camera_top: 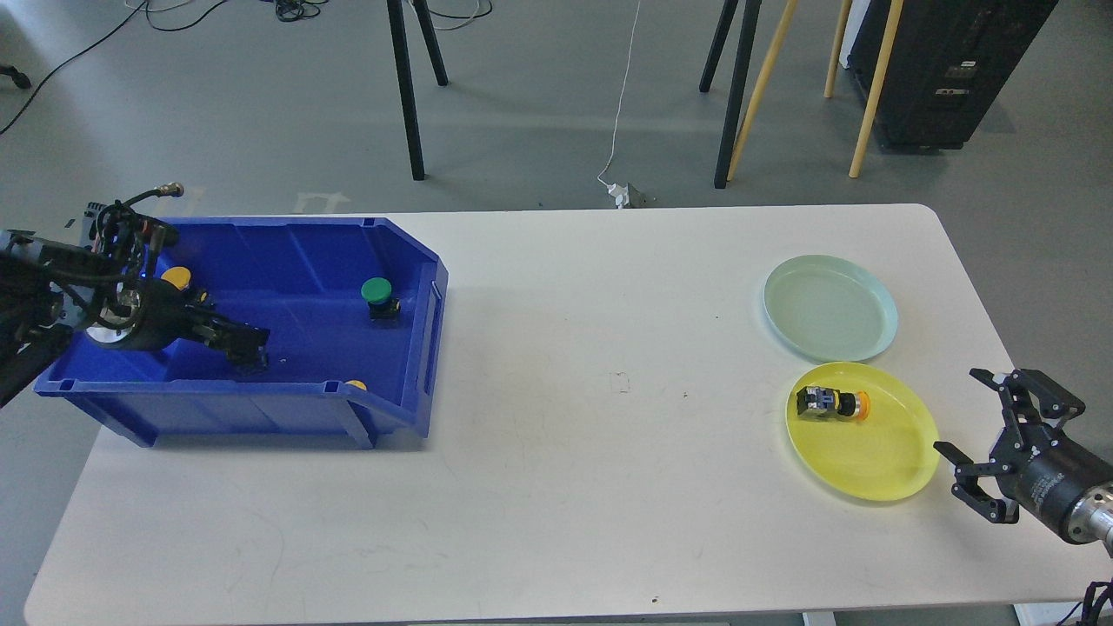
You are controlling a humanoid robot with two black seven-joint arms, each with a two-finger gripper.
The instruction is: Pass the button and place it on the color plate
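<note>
I see one orange-capped push button with a dark blue-grey body (833, 403) lying on its side in the yellow round plastic plate (887, 461), toward the plate's left part, cap pointing right. Just behind that plate sits a pale mint-green round plate (830, 307), its near rim close to the yellow one. Just beside the yellow plate's right rim, my right gripper (991, 435) hovers with its fingers (959, 455) spread wide and nothing between them. Far across the white bench (609, 452), the blue plastic bin (417, 348) holds more buttons: a green-capped button (377, 297) standing upright near the bin's right wall, a yellow-capped button (176, 278) at the back left, and another yellow cap (355, 384) only partly visible behind the front lip. My left gripper (248, 346) reaches down inside the bin near its floor; it looks dark and foreshortened, so I cannot tell whether its fingers are apart or together.
</note>
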